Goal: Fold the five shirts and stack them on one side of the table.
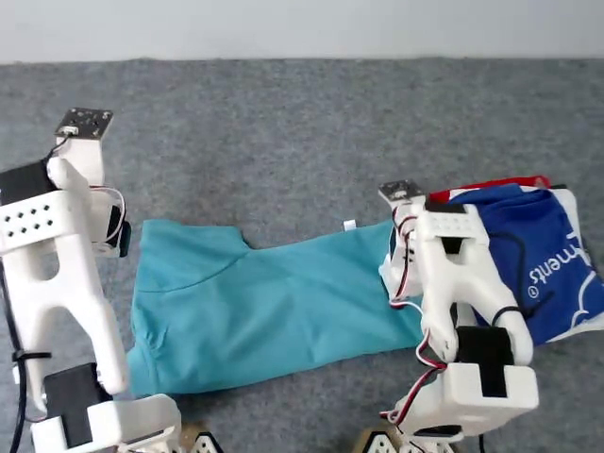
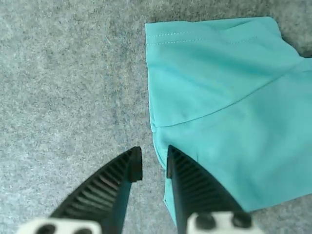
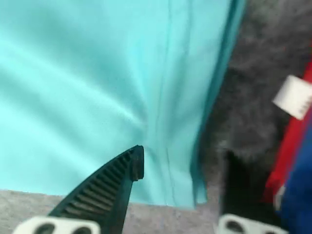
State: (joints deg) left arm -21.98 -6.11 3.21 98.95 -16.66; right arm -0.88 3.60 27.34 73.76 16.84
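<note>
**Step in hand.** One teal shirt (image 1: pixel 274 311) is laid out for folding. The stack of folded shirts (image 1: pixel 543 274), with a blue shirt (image 1: pixel 514 236) on top, is already in place on the table (image 1: pixel 283 132). The task is judged to be well along but unfinished.

**Position.** The teal shirt lies flat with one end just beside the stack, under the right arm. Whether that end touches the stack cannot be told.

**Orientation.** The long axis runs straight away from the stack, slightly tilted. The stitched end nearest the stack is judged to be the bottom hem. The end farthest from the stack shows a sleeve and a curved seam, so the shoulders are taken to point away from the stack.

**Grippers.**
- The right gripper (image 3: pixel 183 170) is set at the end nearest the stack. Its jaws are spread wide and straddle the hem, with nothing gripped.
- The left gripper (image 2: pixel 153 163) is set at the end farthest from the stack. Its jaws are parted by a narrow gap over the shirt's edge, with nothing clamped.

**Next move.** Both edges should be pinched down to the table before lifting. One end is then to be carried along the long axis onto the other, so that the shirt is shortened before it is placed on the stack.
</note>
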